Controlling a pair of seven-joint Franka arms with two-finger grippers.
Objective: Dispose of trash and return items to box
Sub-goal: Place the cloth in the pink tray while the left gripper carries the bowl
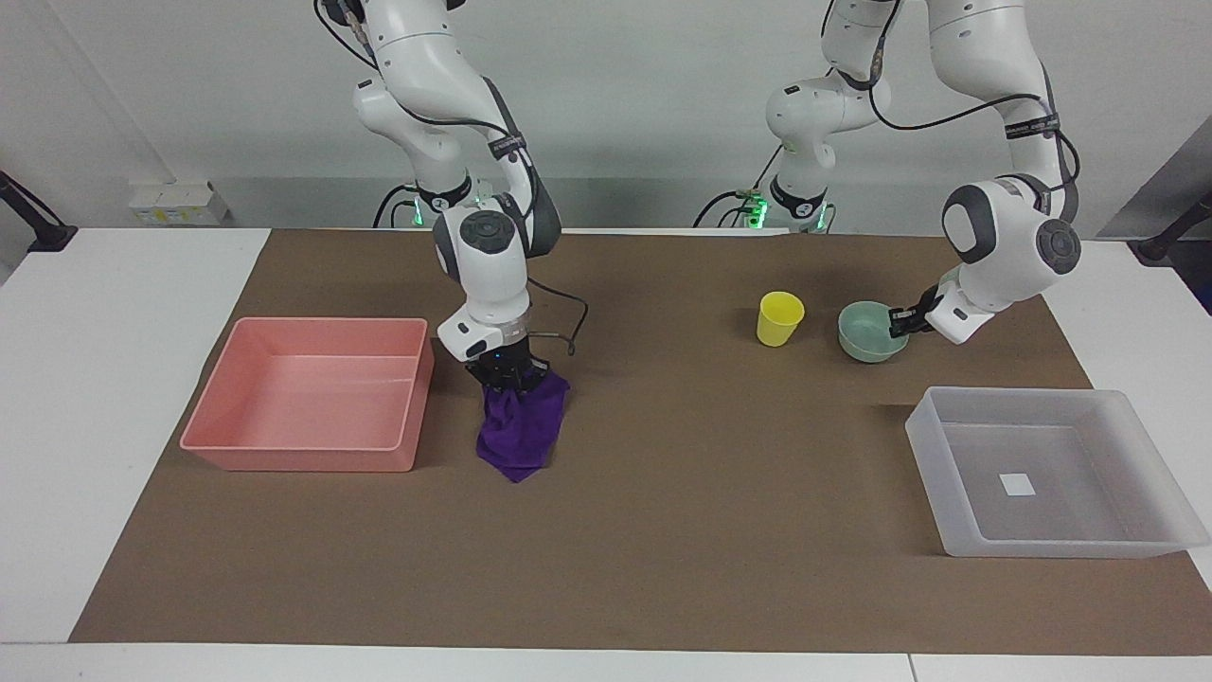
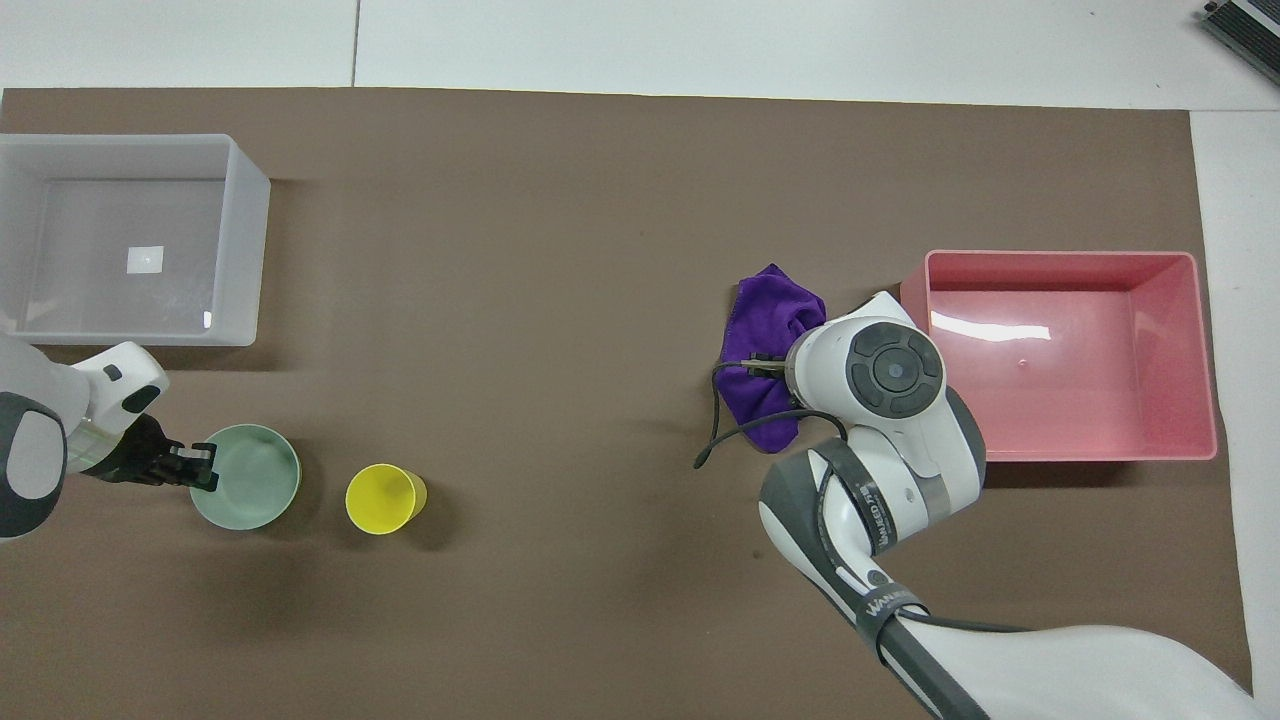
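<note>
Right claw (image 1: pixel 511 376) grips rag (image 1: pixel 519 426) (beside pink bin (image 1: pixel 398 447)); box (image 1: pixel 926 442) holds nothing.

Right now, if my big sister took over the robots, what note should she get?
Right hand: shut on the purple cloth, bunched up beside the pink bin, its lower end hanging down to the brown mat.
Left hand: at the rim of the mint-green bowl; whether it grips yet is unclear.
Yellow cup: upright on the mat beside the bowl, untouched.
Translucent box: toward the left arm's end of the table, farther from the robots than the bowl, holding neither cup nor bowl.
Done: nothing delivered yet.
Left: cloth into the pink bin, bowl and cup into the box.
</note>
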